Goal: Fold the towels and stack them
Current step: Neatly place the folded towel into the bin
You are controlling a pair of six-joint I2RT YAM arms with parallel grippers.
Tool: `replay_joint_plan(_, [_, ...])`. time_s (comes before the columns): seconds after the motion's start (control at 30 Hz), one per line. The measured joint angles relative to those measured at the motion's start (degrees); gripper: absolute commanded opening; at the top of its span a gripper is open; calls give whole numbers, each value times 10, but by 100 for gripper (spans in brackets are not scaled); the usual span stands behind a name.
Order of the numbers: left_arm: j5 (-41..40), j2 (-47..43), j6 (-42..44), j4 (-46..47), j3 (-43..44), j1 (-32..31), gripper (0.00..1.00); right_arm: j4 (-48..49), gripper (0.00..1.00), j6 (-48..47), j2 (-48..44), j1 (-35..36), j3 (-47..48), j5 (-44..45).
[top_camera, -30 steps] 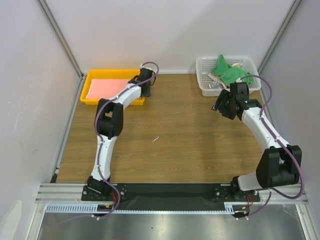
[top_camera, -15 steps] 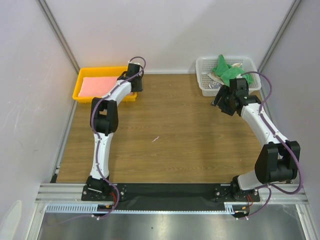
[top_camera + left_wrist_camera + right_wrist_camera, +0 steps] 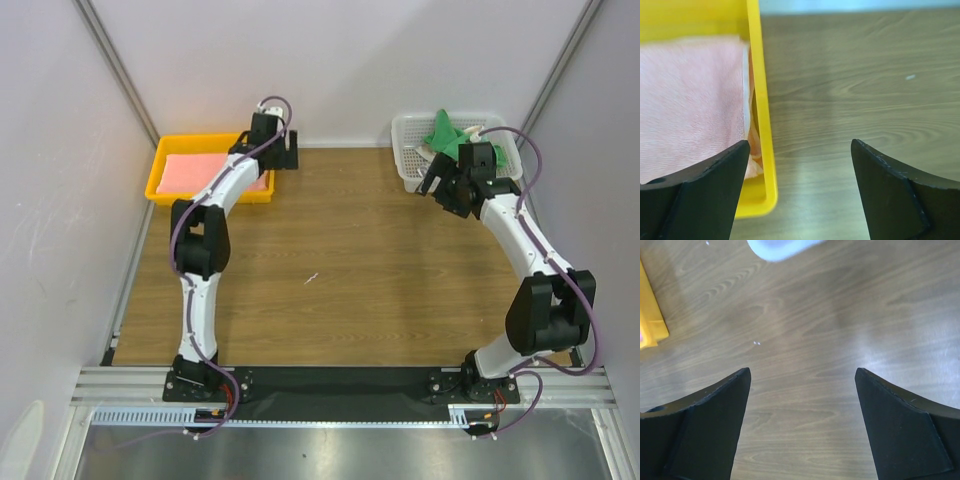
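Left wrist view cuts off most of the yellow tray (image 3: 762,100), so you see only one corner, left of the left pincer (image 3: 799,150), which gapes wide and grips nothing. A pink towel (image 3: 690,100) lies flat inside that tray. From the top external view, the white basket (image 3: 408,135) just beyond the right pincer (image 3: 802,375) holds crumpled green towels (image 3: 455,148) and paler items you cannot make out. That pincer too is spread wide, empty, over the worktop (image 3: 805,315).
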Motion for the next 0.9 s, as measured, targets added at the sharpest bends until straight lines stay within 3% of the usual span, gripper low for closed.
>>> replay_joint_plan(0.27, [23,-171,-11,-3,-55,-10,93,-6,92,-23,30,-2,77,0])
replay_joint_plan(0.4, [32,-281,-28,2,-143,-10,98,10,93,-36,23,-2,94,1])
replay_joint_plan(0.5, [34,-391,-54,40,-288,-10,100,56,93,-39,-12,-2,26,4])
replay_joint_plan(0.7, [44,-588,-142,134,-608,-23,100,189,98,-26,-144,-2,-221,-19])
replay_joint_plan(0.9, [25,-753,-183,145,-759,-44,100,228,99,-16,-280,-1,-313,-40])
